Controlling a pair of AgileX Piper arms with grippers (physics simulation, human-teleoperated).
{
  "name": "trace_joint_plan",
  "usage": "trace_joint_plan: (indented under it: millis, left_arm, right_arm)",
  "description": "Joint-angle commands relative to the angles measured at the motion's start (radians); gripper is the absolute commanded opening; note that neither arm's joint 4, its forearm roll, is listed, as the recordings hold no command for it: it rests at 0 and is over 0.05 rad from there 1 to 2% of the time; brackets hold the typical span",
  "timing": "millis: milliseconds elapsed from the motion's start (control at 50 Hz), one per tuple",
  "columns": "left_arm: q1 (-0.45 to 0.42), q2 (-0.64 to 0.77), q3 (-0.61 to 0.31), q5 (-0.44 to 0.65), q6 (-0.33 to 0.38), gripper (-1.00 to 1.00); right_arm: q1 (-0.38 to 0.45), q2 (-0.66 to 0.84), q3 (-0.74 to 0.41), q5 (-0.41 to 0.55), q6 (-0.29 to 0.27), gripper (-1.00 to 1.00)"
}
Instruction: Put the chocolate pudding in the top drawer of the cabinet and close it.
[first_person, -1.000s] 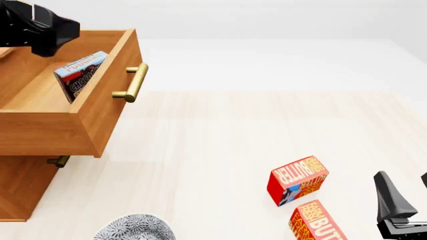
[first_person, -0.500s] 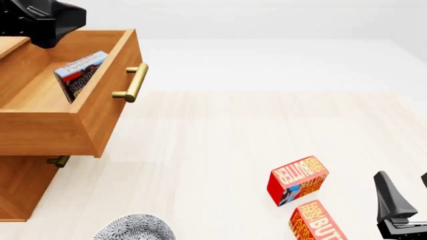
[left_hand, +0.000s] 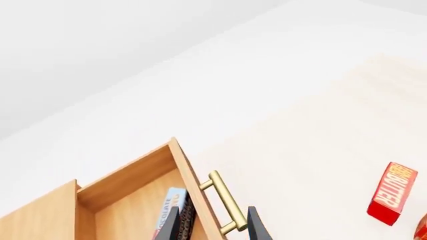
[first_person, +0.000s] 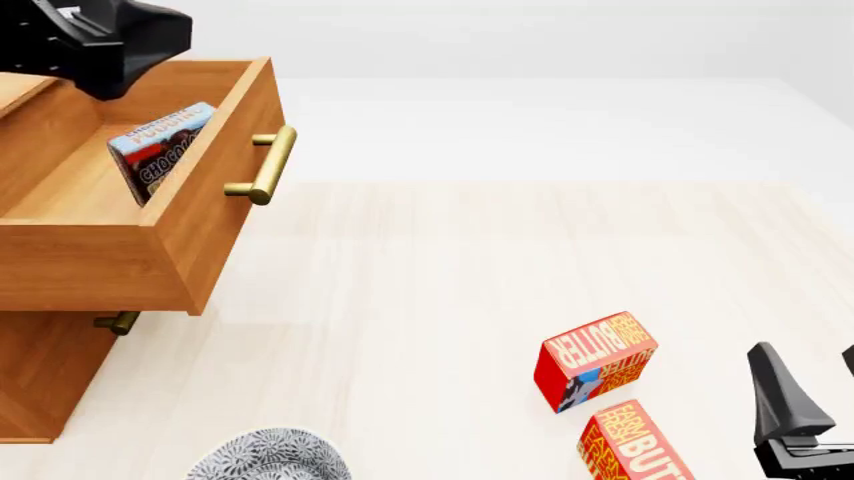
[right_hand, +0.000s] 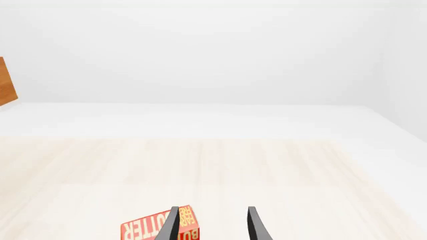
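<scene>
One item stowed, drawer not yet shut.
Blue-and-brown chocolate pudding box (first_person: 158, 150) leans inside the open orange-brown wooden top drawer (first_person: 200, 235); left gripper (left_hand: 212, 227), spread and empty, should push squarely beside its brass bar handle (first_person: 264, 166).

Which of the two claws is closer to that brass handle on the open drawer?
The left one. The left gripper hovers above the open top drawer, up and back from its brass handle. The right gripper sits at the near right edge, beside the butter boxes.
</scene>
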Motion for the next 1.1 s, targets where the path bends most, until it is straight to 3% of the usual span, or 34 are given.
trace_joint_plan:
  millis: [20,860,880,900,1100]
  left_arm:
    - [-0.030,0.001,0.001,-0.004,0.010,1.00]
    - [-0.217,0.047,-0.007,0.030,0.014,1.00]
    - [-0.242,-0.053,0.172,-0.044,0.015,1.00]
    - [-0.254,-0.072,0.203,-0.053,0.007,1.00]
    - [-0.307,-0.104,0.252,-0.041,0.010,1.00]
  right_arm:
    - [0.000,0.000,0.000,0.000,0.000,1.00]
    - [0.000,0.000,0.000,0.000,0.000,1.00]
    - [0.000,0.000,0.000,0.000,0.000,1.00]
    - [0.000,0.000,0.000,0.000,0.000,1.00]
    - [0.000,0.000,0.000,0.000,0.000,1.00]
